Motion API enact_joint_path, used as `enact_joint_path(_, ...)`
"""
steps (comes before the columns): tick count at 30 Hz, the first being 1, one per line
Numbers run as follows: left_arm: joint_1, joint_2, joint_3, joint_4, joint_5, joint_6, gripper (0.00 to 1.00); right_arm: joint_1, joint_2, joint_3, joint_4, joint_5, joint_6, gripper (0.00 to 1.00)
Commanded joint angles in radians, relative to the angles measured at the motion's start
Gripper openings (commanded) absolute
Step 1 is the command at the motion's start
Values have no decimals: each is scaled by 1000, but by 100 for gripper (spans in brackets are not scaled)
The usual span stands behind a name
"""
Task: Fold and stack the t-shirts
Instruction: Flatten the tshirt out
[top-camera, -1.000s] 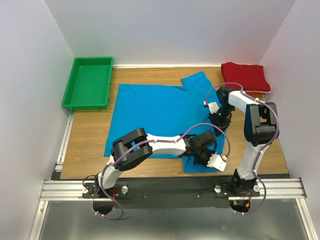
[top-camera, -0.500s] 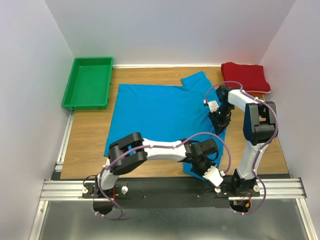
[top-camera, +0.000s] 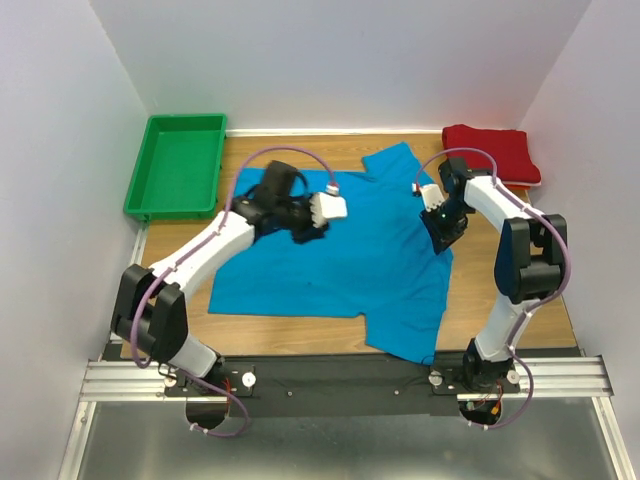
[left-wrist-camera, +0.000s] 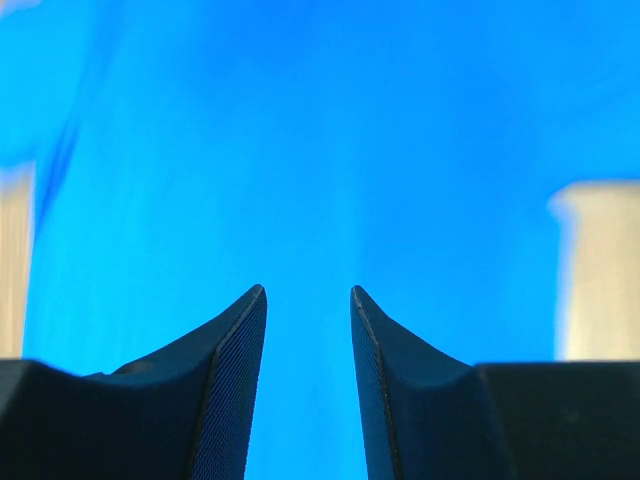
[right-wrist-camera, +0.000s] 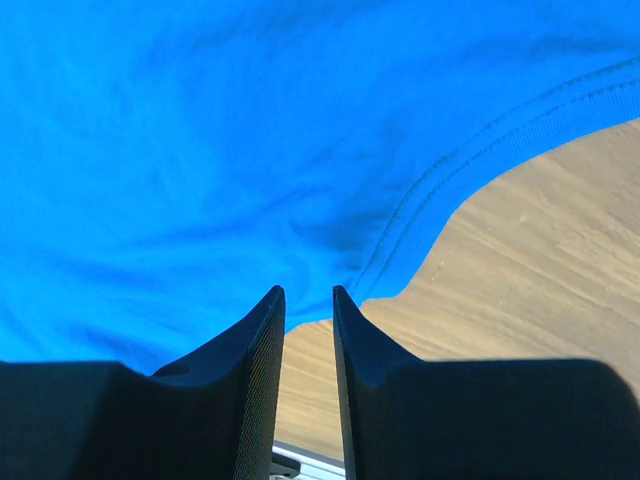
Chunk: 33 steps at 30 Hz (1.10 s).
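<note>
Cloth lies directly under both arms: the blue shirt (top-camera: 330, 250) is spread flat on the bench (top-camera: 220, 294), its long axis running left to right with the neck end rightward. The right jaws, narrowly parted and empty, sit at its right edge seam. The left jaws, spread and empty, hang over its middle; their height above it is unclear. The folded red shirt (top-camera: 492, 153) rests beyond its far-right corner.
</note>
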Motion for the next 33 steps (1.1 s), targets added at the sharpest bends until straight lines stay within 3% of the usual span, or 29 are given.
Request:
enact_joint_path(1,192,-3,-77,-36,-61,-83,47,3,55,33,40,29,17,32)
enact_joint_path(6,372,106,-63,39,-147,-128,45,3,157,155,85,57,45,31)
enact_joint_path(12,486,282,145,100,-233,-221,45,3,287,407,100,75,114,31)
enact_joint_path(19,509,494,377,73,-279,-332,45,4,457,613,111,118,174,28)
enact_joint_path(26,518,594,422,60,-338,-421,40,20,583,717,131,172,163,26)
enact_joint_path(33,518,722,474,27,-448,-415,33,21,683,792,158,256,149,24)
